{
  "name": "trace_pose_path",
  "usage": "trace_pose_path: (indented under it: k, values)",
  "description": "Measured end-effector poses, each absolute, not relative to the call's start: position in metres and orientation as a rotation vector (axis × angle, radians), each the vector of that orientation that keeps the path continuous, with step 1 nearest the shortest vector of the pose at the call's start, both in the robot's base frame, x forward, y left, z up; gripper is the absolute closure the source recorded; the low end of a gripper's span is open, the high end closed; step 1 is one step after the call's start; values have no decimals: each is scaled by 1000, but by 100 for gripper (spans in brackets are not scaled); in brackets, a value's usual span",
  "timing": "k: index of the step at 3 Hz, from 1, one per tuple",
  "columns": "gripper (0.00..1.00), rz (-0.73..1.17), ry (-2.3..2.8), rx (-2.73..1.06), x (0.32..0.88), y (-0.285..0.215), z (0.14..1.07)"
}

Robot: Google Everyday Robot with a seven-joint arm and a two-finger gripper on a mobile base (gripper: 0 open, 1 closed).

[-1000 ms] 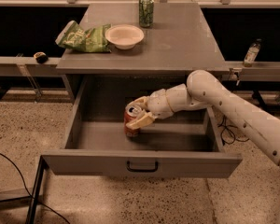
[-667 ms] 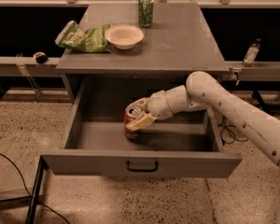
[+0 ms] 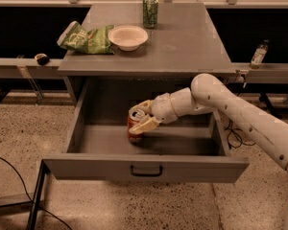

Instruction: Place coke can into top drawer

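The coke can, red-orange with a silver top, stands upright on the floor of the top drawer, which is pulled out wide with its dark handle at the front centre. My gripper reaches into the drawer from the right and its pale fingers sit around the upper part of the can. The can's base rests on the drawer floor, left of centre.
On the cabinet top stand a green can, a white bowl and a green chip bag. A small bottle stands on the ledge at the right. A cable runs over the floor at the left.
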State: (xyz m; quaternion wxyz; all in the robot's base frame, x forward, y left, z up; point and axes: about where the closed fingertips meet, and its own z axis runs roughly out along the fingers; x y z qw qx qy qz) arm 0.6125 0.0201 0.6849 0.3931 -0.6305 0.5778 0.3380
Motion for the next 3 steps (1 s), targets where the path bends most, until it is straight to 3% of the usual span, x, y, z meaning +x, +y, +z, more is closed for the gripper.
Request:
trace_pose_path:
  k: [1, 3]
  values:
    - [0, 858, 1466, -1600, 612, 20, 685]
    - [0, 784, 1438, -1695, 575, 2, 738]
